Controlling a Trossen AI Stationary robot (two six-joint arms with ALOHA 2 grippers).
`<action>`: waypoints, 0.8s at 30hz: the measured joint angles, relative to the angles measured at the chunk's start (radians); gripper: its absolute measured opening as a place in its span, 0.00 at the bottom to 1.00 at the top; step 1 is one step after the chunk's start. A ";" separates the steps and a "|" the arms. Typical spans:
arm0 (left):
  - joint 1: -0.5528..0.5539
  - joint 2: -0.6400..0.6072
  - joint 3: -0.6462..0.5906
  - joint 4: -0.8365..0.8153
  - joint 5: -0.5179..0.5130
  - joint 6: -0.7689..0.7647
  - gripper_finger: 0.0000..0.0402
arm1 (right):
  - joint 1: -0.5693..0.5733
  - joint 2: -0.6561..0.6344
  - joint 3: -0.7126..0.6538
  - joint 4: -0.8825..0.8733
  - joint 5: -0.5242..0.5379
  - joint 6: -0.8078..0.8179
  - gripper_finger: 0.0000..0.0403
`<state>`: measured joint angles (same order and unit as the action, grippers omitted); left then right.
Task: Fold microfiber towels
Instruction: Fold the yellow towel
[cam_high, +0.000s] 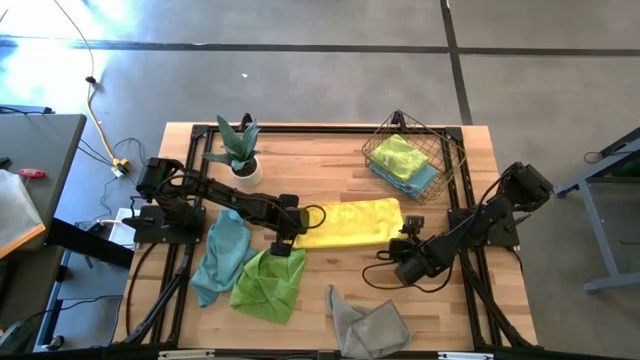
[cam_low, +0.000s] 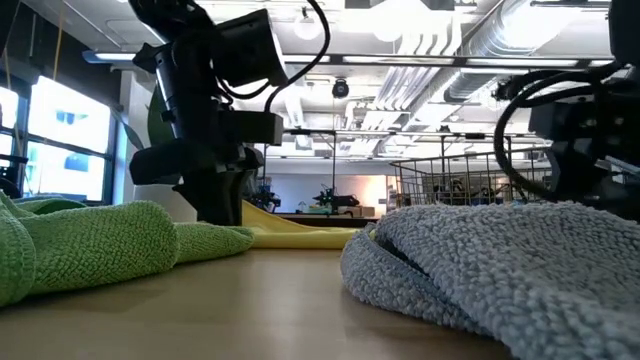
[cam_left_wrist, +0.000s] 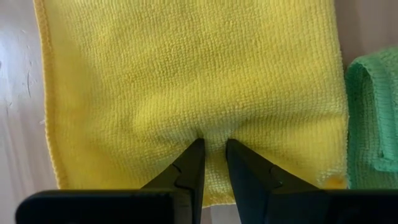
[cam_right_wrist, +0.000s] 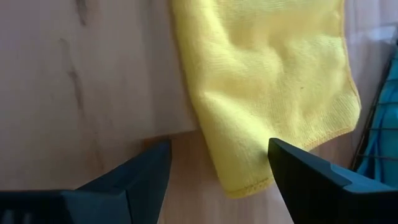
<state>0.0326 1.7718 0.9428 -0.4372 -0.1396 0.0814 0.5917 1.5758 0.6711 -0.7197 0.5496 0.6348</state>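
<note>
The bright yellow towel (cam_high: 350, 222) lies folded into a flat strip on the middle of the wooden table (cam_high: 330, 165). My left gripper (cam_high: 299, 228) is down on the strip's left end, its fingers nearly shut on the cloth (cam_left_wrist: 186, 68). My right gripper (cam_high: 408, 233) is open just beyond the strip's right end. In the right wrist view (cam_right_wrist: 219, 146) the towel's corner (cam_right_wrist: 249, 177) lies between the spread fingers, apart from the left one only. A teal towel (cam_high: 222, 255), a lime green towel (cam_high: 268, 282) and a grey towel (cam_high: 370, 322) lie crumpled near the front edge. My left gripper pinches a small pucker of the yellow towel's top surface (cam_left_wrist: 211, 132) between its two fingertips, near the strip's left end. The fingers come from above, slanting down. The cloth wrinkles toward the tips, and the towel lies flat on the table.
A copper wire basket (cam_high: 432, 160) at the back right holds a lime green towel (cam_high: 398, 155) on a teal one (cam_high: 420, 182). A potted plant (cam_high: 240, 152) stands at the back left. In the low view the grey towel (cam_low: 500, 260) and the green towel (cam_low: 90, 245) fill the foreground.
</note>
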 joint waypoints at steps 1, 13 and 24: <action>0.000 0.000 0.000 0.000 -0.001 0.000 0.16 | 0.000 0.000 -0.008 -0.001 0.007 0.016 0.65; 0.000 0.000 0.000 0.001 -0.001 0.000 0.16 | -0.003 0.005 -0.017 -0.018 0.023 -0.006 0.40; -0.002 0.000 0.000 0.018 0.000 -0.058 0.16 | -0.004 0.008 0.005 -0.101 0.034 -0.033 0.02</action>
<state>0.0311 1.7721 0.9428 -0.4191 -0.1398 0.0233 0.5873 1.5841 0.6765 -0.8205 0.5831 0.6022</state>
